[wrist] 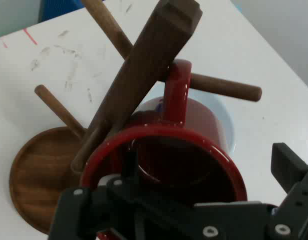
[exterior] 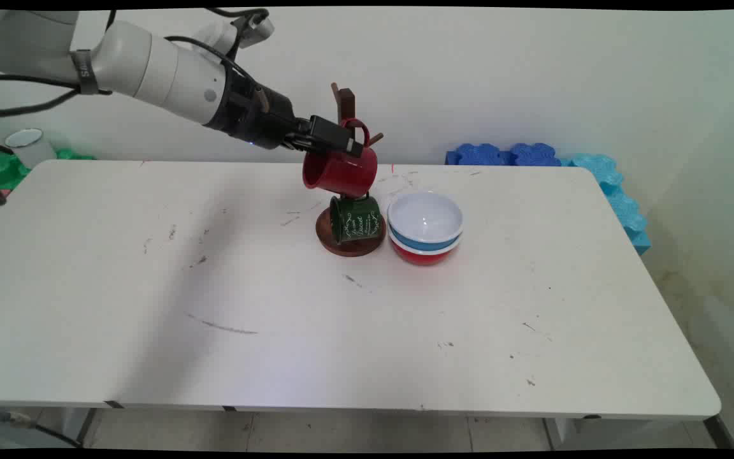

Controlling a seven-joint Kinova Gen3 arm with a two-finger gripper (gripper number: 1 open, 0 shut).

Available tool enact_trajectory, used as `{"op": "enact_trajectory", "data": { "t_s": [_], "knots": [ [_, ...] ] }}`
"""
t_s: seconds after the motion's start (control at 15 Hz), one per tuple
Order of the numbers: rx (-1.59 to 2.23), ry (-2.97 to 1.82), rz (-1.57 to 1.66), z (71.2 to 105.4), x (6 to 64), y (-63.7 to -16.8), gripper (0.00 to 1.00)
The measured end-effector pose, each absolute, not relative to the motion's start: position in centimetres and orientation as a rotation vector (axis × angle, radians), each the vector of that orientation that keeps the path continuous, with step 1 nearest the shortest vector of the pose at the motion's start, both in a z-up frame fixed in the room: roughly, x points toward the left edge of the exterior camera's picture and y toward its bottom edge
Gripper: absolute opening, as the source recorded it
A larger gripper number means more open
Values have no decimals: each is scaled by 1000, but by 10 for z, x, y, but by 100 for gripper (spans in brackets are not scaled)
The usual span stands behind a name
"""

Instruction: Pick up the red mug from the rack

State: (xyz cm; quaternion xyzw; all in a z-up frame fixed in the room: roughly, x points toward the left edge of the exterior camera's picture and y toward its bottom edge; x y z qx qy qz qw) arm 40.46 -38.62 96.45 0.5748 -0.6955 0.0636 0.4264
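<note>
A red mug [exterior: 341,173] hangs by its handle on a peg of the wooden mug tree [exterior: 345,102], tilted with its mouth toward the arm. My gripper [exterior: 340,141] is at the mug's rim and stands open. In the hand view one finger reaches inside the red mug [wrist: 194,120], and the other finger [wrist: 290,167] stays outside, apart from the wall, so my gripper [wrist: 209,172] straddles the rim. The tree's post [wrist: 143,75] rises just behind the mug. A green mug [exterior: 354,220] hangs lower on the tree, above its round base [exterior: 351,247].
Right beside the tree's base stands a stack of bowls [exterior: 424,223]: white-and-blue ones on a red one. Blue foam pieces [exterior: 507,155] lie along the table's far right edge. A white cup [exterior: 29,146] sits off the table at the far left.
</note>
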Motion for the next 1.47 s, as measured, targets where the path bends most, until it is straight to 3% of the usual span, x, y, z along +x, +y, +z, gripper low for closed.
{"op": "enact_trajectory", "data": {
  "t_s": [1.47],
  "knots": [
    [1193,-2012,267,980,388,-376,100]
  ]
}}
